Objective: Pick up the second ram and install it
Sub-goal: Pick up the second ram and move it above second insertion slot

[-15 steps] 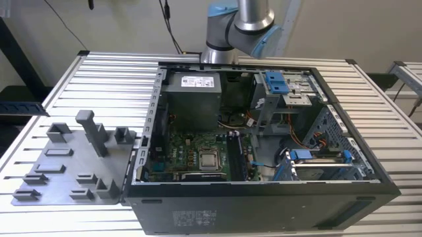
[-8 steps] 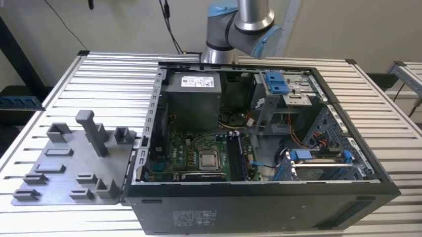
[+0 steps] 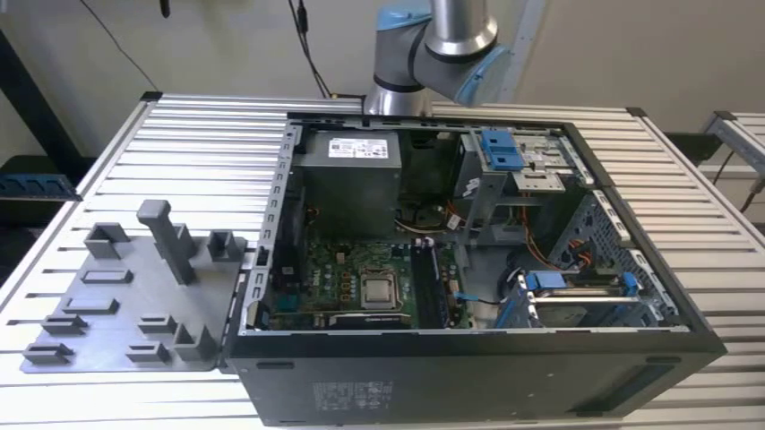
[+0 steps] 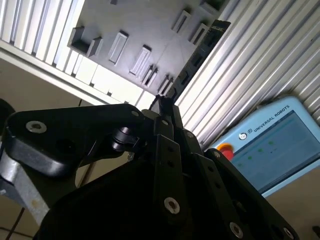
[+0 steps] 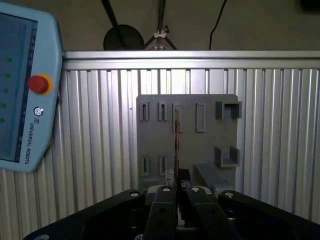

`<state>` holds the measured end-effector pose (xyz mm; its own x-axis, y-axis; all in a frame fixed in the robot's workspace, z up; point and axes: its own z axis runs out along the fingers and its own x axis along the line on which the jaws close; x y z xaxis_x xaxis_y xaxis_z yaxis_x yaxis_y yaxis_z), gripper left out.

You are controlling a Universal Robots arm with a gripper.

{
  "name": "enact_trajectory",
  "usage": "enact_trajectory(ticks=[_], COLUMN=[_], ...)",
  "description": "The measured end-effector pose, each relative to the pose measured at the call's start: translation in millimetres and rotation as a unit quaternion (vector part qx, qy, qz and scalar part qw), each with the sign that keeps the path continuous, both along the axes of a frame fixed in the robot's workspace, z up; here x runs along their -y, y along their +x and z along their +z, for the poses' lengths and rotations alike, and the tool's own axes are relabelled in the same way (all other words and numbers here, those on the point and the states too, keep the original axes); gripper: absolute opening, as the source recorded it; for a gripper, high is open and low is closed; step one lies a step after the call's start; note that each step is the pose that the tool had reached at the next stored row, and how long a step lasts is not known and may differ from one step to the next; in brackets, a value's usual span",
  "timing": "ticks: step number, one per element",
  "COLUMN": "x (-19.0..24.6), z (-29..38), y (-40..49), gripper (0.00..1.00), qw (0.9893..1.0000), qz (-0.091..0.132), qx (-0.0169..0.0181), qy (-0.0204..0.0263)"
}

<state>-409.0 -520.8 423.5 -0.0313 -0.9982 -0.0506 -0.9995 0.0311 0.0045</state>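
Observation:
My gripper (image 5: 177,188) is shut on the second ram (image 5: 176,140), a thin dark stick seen edge-on that reaches out from between the fingertips. In the second wrist view the same ram (image 4: 198,54) shows as a dark board strip with chips, running away from the gripper (image 4: 165,106). Beyond it in both wrist views lies the grey tray (image 5: 210,145) with its raised blocks and slots, well apart from the ram. In the exterior view the arm (image 3: 436,40) rises behind the open computer case (image 3: 478,358), and the tray (image 3: 120,305) sits at that view's left.
Inside the case lie the green motherboard (image 3: 340,282) with long black slots (image 3: 427,285), a grey power supply (image 3: 349,170) and blue drive brackets (image 3: 502,150). A light blue teach pendant (image 5: 20,90) rests on the ribbed aluminium table (image 5: 280,125) beside the tray.

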Motion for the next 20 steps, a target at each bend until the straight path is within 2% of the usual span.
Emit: enact_trajectory(ticks=[9,20], x=[0.0,0.0], z=[0.0,-0.1], y=[6.8,26.6], gripper=[0.14,0.14], qw=[1.0,1.0], qz=[0.0,0.0], qx=[0.0,-0.0001], qy=[0.0,0.0])
